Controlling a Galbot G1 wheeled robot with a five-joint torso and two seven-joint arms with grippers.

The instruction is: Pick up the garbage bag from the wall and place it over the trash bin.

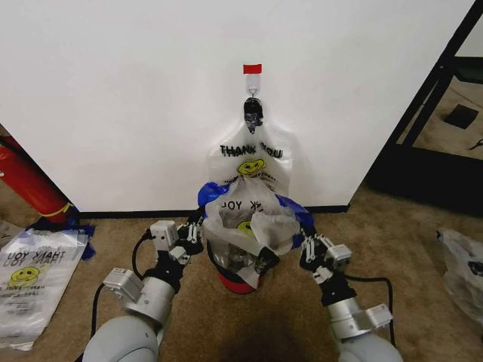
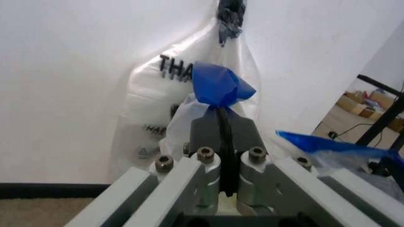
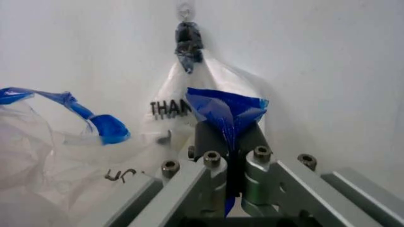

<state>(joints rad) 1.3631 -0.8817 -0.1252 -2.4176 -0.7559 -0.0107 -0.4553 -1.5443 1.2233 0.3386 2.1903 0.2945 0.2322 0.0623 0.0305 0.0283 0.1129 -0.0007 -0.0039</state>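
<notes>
The garbage bag point(image 1: 245, 219) I hold is thin, see-through plastic with black "THANK YOU" lettering, a yellow smiley and blue-taped handles, draped over the trash bin point(image 1: 235, 277) at the foot of the wall point(image 1: 151, 90). My left gripper point(image 1: 193, 228) and right gripper point(image 1: 306, 247) are each clamped on one blue handle, at opposite sides of the bin. I count four such bags here: mine, two on the floor, and another bag point(image 1: 253, 160) hanging from the hook point(image 1: 252, 93) under the red tape point(image 1: 252, 69).

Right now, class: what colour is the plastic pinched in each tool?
Blue, in the left tool and right tool; clearest in the wrist views.
</notes>
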